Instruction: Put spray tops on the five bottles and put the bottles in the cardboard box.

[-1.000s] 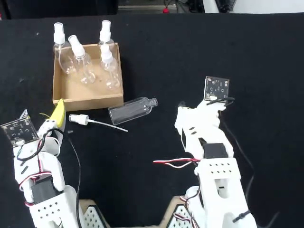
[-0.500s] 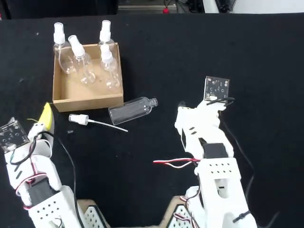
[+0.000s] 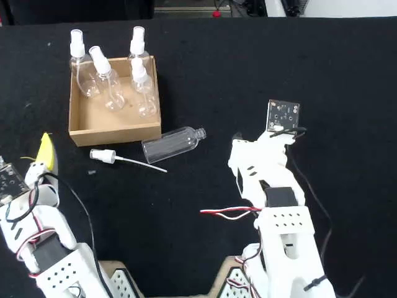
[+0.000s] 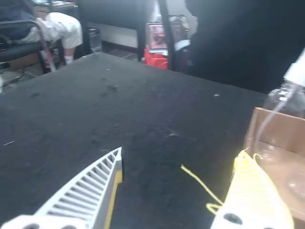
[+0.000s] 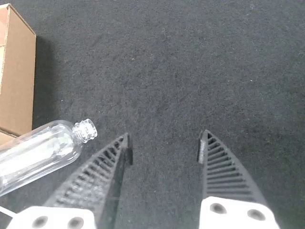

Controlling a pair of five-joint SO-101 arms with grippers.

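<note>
High view shows a clear, capless bottle (image 3: 172, 143) lying beside the cardboard box (image 3: 115, 133), both arms' jaws apart.

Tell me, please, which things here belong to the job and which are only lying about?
For the job: cardboard box; four bottles with spray tops inside it; open bottle lying on the table; loose spray top beside it.
Only lying about: chair and red object beyond the table.

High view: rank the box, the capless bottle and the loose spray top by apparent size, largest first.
1. box
2. capless bottle
3. spray top: its tube makes it about as long as the bottle, but it is far thinner.
</note>
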